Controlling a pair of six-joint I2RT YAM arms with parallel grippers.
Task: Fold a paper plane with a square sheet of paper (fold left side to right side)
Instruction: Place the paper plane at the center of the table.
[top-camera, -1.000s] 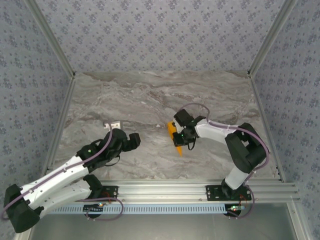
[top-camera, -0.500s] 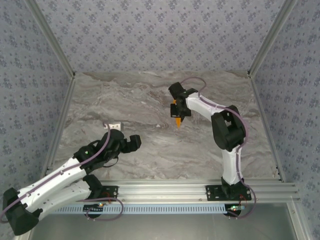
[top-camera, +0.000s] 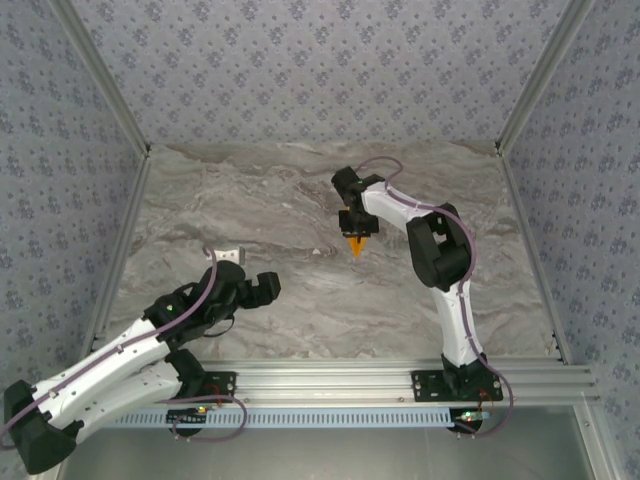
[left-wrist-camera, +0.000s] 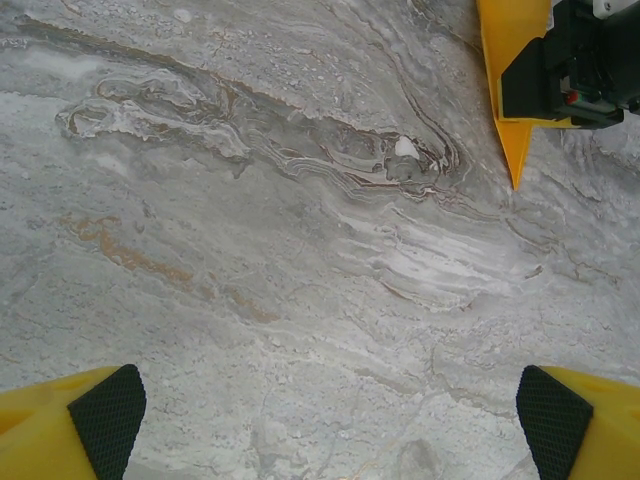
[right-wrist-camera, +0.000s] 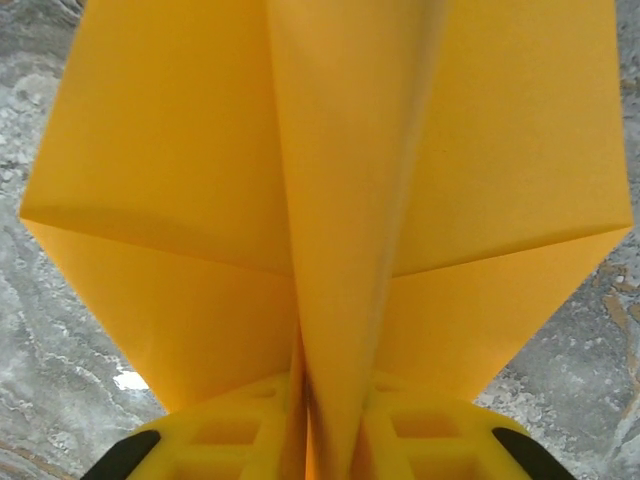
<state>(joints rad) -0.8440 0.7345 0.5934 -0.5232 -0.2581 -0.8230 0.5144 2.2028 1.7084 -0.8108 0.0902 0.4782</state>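
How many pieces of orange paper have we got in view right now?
1. The folded paper plane is between the right pincer's opening fingers, over the far middle of the table. The open left pincer holds none. Another piece could lie hidden from these views.

Your right arm (top-camera: 440, 250) reaches far out, elbow bent, and your right gripper (top-camera: 356, 224) is opening around the paper plane (top-camera: 357, 244). Your left arm (top-camera: 130, 350) lies low, with your left gripper (top-camera: 266, 286) well left of the paper plane, fingers spread wide.
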